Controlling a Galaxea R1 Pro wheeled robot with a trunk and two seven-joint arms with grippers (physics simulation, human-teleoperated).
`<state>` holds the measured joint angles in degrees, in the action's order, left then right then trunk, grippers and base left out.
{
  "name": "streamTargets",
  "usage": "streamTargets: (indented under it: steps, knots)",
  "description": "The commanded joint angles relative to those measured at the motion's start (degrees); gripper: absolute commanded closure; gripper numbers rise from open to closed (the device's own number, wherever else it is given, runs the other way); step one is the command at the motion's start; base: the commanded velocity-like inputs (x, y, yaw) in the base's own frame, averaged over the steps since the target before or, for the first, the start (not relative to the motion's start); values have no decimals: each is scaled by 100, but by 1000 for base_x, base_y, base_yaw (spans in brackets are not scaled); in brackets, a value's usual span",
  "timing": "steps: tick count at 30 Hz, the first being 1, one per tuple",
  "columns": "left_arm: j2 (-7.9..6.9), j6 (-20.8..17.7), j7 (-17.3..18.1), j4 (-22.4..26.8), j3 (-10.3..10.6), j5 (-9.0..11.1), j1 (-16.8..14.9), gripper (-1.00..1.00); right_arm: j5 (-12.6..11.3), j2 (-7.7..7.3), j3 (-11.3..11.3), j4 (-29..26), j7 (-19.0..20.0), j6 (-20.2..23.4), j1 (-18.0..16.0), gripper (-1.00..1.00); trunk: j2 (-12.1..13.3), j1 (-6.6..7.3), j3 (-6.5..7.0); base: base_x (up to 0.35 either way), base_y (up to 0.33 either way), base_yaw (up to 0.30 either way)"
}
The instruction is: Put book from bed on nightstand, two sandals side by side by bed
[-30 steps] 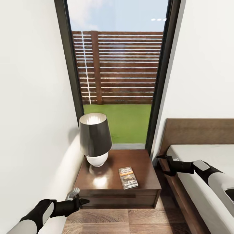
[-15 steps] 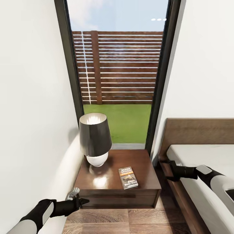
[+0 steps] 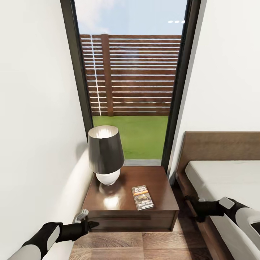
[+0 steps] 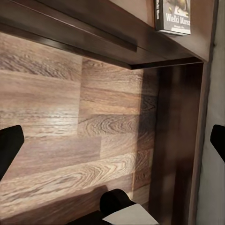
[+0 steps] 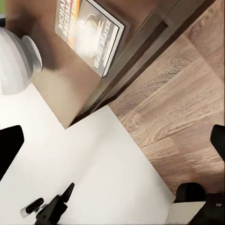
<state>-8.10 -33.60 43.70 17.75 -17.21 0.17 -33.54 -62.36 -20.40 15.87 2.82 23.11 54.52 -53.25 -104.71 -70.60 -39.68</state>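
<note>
Black forearms, white-grey upper sleeves, black claws

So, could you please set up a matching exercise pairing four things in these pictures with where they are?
Things:
1. book
2. lamp
3. left gripper
4. right gripper

Places:
A. low, beside the bed frame
B. flat on the nightstand, nearer its front
C. before the nightstand's front left corner
D. standing on the nightstand's left rear

Pairs: 1-B, 2-D, 3-C, 4-A
</note>
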Motion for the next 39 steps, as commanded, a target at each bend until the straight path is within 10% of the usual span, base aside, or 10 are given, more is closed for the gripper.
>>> streamTargets:
  steps: [1, 32, 39]
  knots:
    - [2, -47, 12, -9, -30, 1, -4, -100, 26, 6, 37, 20, 63, 7, 44, -100, -3, 1, -5, 0, 0, 0]
    - [1, 416, -3, -542, -19, -26, -4, -100, 259, 502, 48, 22, 28, -647, 1227, -100, -3, 1, -5, 0, 0, 0]
    - [-1, 762, -7, -750, -23, -396, -4, -100, 262, 504, 48, 25, 27, -862, 1418, -100, -3, 1, -5, 0, 0, 0]
